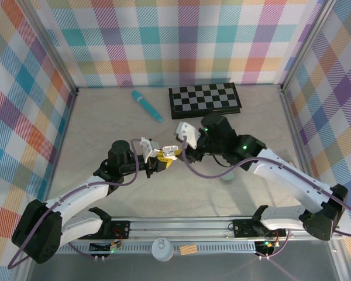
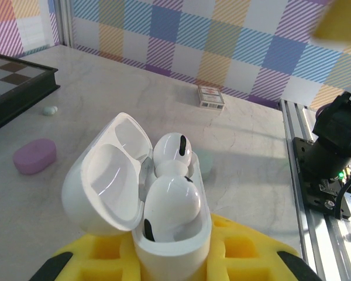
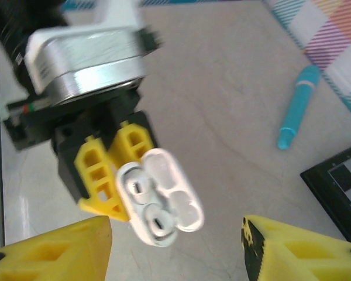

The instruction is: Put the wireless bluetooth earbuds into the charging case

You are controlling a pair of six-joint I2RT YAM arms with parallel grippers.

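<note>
Overhead view: two arms meet at mid-desk. The left claw (image 1: 162, 159) is clamped on one white charging case (image 1: 171, 151). The right claw (image 1: 182, 146) hangs just to its right. One teal stick (image 1: 146, 105) and one chessboard (image 1: 205, 98) lie well beyond both claws.

Left wrist view: the charging case (image 2: 164, 252) stands upright between yellow fingers (image 2: 245, 254), mouth up, lid swung open to the left. Two earbuds (image 2: 171, 205) sit inside, rounded heads up, long axes running down into the wells. Ahead-left on the desk (image 2: 251, 134) lie one pink-purple pebble (image 2: 34, 156) and one small whitish lump (image 2: 49, 109). One small box (image 2: 211, 96) lies farther ahead.

Right wrist view: the right claw (image 3: 175, 252) has its two yellow fingers (image 3: 52, 252) spread wide, holding nothing. Ahead of the gap, the open case slants from far left to near right, both earbuds seated.
</note>
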